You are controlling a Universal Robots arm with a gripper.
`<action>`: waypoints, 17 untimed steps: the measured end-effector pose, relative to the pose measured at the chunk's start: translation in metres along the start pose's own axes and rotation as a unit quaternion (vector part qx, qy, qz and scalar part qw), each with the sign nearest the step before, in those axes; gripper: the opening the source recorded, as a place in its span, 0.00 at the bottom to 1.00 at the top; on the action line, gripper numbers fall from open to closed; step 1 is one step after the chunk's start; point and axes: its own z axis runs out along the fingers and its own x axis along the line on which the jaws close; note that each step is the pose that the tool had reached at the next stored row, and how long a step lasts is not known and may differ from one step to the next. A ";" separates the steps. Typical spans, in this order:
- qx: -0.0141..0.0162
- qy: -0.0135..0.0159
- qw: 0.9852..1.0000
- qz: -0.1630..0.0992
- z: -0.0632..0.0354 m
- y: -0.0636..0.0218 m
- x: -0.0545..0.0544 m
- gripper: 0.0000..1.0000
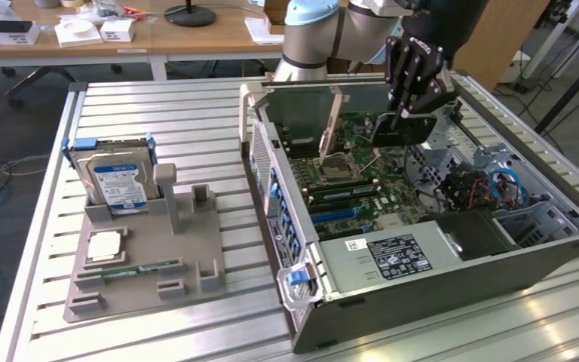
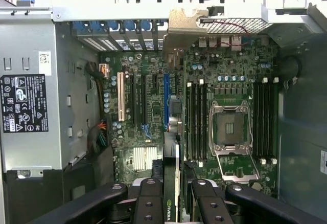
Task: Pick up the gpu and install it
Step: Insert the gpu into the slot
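Firmly gripped: card held inside the open case

The black two-fingered gripper [image 1: 408, 121] is partly closed, its fingers [image 2: 150, 203] clamping the thin black gpu card [image 2: 168, 215]. The card stands on edge over the green motherboard [image 2: 153, 106] inside the grey metal computer case [image 1: 421, 309].

Exterior view stands well off from the gripper [image 1: 415, 113], looking down into the open computer case [image 1: 370, 317] — wrist view sits just behind it, close over the motherboard [image 2: 153, 106], which both share.
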 end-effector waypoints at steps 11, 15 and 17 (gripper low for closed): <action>0.000 0.000 1.000 0.000 0.0166 0.0003 0.000 0.26; 0.000 0.000 1.000 0.000 0.0231 0.0008 0.000 0.26; 0.000 0.000 1.000 0.000 0.0263 0.0011 0.000 0.26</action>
